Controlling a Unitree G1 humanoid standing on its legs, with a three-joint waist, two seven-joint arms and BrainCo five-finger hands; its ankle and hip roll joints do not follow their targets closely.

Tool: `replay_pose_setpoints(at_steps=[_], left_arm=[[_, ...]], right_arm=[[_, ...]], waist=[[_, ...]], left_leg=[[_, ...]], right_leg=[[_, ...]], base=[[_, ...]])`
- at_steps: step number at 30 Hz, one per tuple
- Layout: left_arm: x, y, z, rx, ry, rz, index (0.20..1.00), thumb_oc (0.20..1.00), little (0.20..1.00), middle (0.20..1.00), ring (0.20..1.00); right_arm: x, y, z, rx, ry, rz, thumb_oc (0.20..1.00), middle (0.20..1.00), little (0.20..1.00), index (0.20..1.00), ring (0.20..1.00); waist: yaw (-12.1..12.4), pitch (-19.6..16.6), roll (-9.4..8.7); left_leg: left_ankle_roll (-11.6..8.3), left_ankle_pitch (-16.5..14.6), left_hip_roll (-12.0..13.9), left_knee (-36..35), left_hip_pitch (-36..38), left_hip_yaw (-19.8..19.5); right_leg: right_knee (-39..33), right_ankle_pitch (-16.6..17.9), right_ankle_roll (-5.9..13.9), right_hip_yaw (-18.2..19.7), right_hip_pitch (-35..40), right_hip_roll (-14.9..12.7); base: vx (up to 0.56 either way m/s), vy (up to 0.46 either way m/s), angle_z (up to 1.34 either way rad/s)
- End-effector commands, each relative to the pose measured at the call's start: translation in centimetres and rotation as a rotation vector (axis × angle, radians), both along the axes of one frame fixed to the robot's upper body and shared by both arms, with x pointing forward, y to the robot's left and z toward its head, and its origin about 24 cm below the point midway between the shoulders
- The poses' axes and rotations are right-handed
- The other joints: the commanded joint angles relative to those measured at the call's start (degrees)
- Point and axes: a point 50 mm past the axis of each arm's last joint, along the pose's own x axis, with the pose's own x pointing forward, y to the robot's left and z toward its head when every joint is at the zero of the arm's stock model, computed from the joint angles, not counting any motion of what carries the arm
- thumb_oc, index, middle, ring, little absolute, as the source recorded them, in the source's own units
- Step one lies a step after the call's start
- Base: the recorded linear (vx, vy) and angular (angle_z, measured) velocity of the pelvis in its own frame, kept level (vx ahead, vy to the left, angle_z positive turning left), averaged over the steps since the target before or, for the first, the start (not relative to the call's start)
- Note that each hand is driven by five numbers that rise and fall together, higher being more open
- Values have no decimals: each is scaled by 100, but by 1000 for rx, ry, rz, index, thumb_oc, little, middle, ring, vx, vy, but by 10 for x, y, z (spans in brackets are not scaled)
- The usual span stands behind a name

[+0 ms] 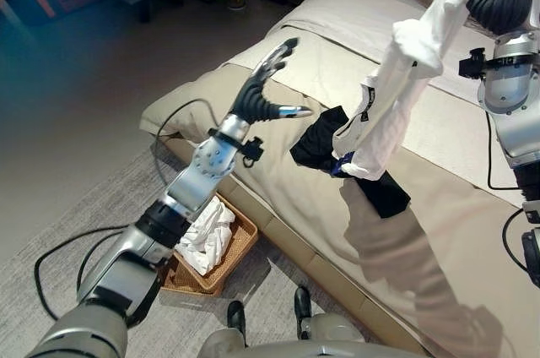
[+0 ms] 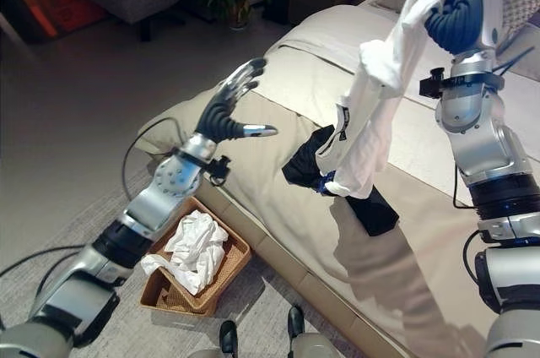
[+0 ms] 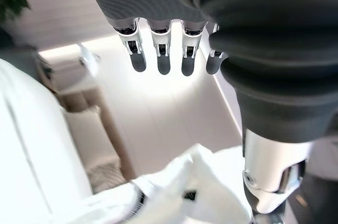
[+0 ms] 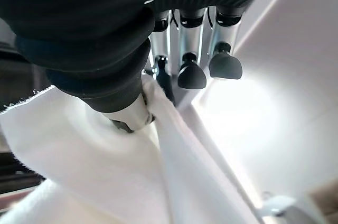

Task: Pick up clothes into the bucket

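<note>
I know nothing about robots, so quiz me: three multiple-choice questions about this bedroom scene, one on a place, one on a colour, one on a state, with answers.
1. Where is the basket?
A. on the bed
B. on the floor beside the bed
C. in a hand

2. What colour is the lifted garment?
A. white
B. red
C. green

3. How is the left hand?
A. clenched on cloth
B. open, holding nothing
C. inside the basket

Answers: B, it stands on the rug by the bed; A, the right hand holds up white cloth; B, its fingers are spread in the air.
</note>
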Motion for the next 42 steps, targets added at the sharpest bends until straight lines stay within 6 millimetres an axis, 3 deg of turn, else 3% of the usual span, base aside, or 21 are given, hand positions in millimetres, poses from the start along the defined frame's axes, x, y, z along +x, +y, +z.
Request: replay_pose_setpoints(at_steps=[1, 11, 16, 22, 24, 25, 27, 28, 31, 32, 33, 34, 42], left_arm=[[14, -7, -7, 53, 8, 65, 1000, 1000, 1000, 1000, 1000], [32, -22, -37, 156, 120, 157, 1000, 1000, 1000, 1000, 1000], [35, -29, -50, 178, 176, 177, 1000, 1000, 1000, 1000, 1000], [32, -48, -42, 116, 205, 95, 1000, 1000, 1000, 1000, 1000], [18, -71, -28, -6, 289, -158, 1000, 1000, 1000, 1000, 1000], [18, -71, -28, -7, 290, -158, 1000, 1000, 1000, 1000, 1000], [3, -86, -25, -90, 440, -424, 1000, 1000, 1000, 1000, 1000], [3, -85, -25, -89, 441, -425, 1000, 1000, 1000, 1000, 1000], [-10, -90, -30, -91, 593, -637, 1000, 1000, 1000, 1000, 1000], [-14, -89, -31, -96, 634, -689, 896, 896, 896, 896, 896], [-14, -83, -32, -101, 637, -690, 523, 523, 523, 523, 523], [-15, -78, -34, -126, 663, -706, 200, 200, 200, 200, 200], [-9, -43, -46, -381, 725, -663, 200, 200, 200, 200, 200]], right_arm=[[-18, 32, 29, -15, -125, 207, 200, 200, 200, 200, 200], [-58, 103, 31, -58, -201, 641, 200, 200, 200, 200, 200], [-72, 121, 33, -62, -228, 760, 200, 200, 200, 200, 200], [-85, 139, 32, -89, -216, 892, 200, 200, 200, 200, 200], [-93, 147, 30, -109, -173, 1004, 200, 200, 200, 200, 200], [-92, 147, 30, -109, -172, 1005, 200, 200, 200, 200, 200], [-98, 153, 26, -141, -134, 1073, 200, 200, 200, 200, 200], [-98, 153, 26, -140, -134, 1074, 200, 200, 200, 200, 200], [-98, 156, 22, -179, -91, 1099, 200, 200, 200, 200, 200], [-97, 155, 20, -186, -73, 1095, 200, 200, 200, 200, 200], [-94, 154, 17, -180, -59, 1080, 200, 200, 200, 200, 200], [-91, 151, 16, -178, -52, 1057, 200, 200, 200, 200, 200], [-68, 128, 3, -106, -7, 888, 200, 200, 200, 200, 200]], waist=[[77, -538, -175], [7, -549, -118], [-22, -547, -113], [-54, -517, -114], [-72, -512, -100], [-74, -516, -89], [-100, -537, -62], [-101, -536, -69], [-152, -582, -52], [-153, -591, -41], [-153, -600, -48], [-144, -606, -59], [-50, -619, -118]], left_leg=[[54, -499, -45, 346, -76, -217], [98, -564, -36, 415, 25, -145], [109, -574, -46, 426, 34, -142], [116, -586, -50, 459, 16, -145], [114, -585, -46, 471, 4, -168], [112, -639, -35, 459, 42, -174], [99, -631, -34, 434, 71, -182], [99, -631, -33, 431, 74, -183], [75, -621, -20, 396, 102, -161], [68, -616, -16, 380, 108, -158], [63, -613, -14, 371, 115, -165], [60, -609, -14, 365, 118, -174], [55, -619, -7, 363, 139, -241]], right_leg=[[518, -235, 378, -93, -164, -254], [583, -267, 373, 22, -130, -244], [619, -288, 365, 42, -134, -243], [669, -301, 358, 49, -159, -244], [657, -294, 359, 15, -157, -247], [651, -343, 366, 11, -122, -236], [619, -331, 371, 4, -85, -236], [617, -331, 371, 3, -82, -235], [583, -322, 378, 3, -62, -226], [571, -320, 383, -8, -58, -224], [558, -322, 382, -13, -45, -220], [550, -322, 382, -22, -34, -217], [556, -373, 357, -102, 45, -234]], base=[[22, -7, -13], [17, 0, -8], [3, 1, -1], [0, 0, 0], [25, -1, 0], [49, -2, 0], [32, 1, 0], [34, 3, 0], [10, 1, 0], [0, 0, 0], [0, 0, 0], [0, 0, 0], [0, 0, 0]])
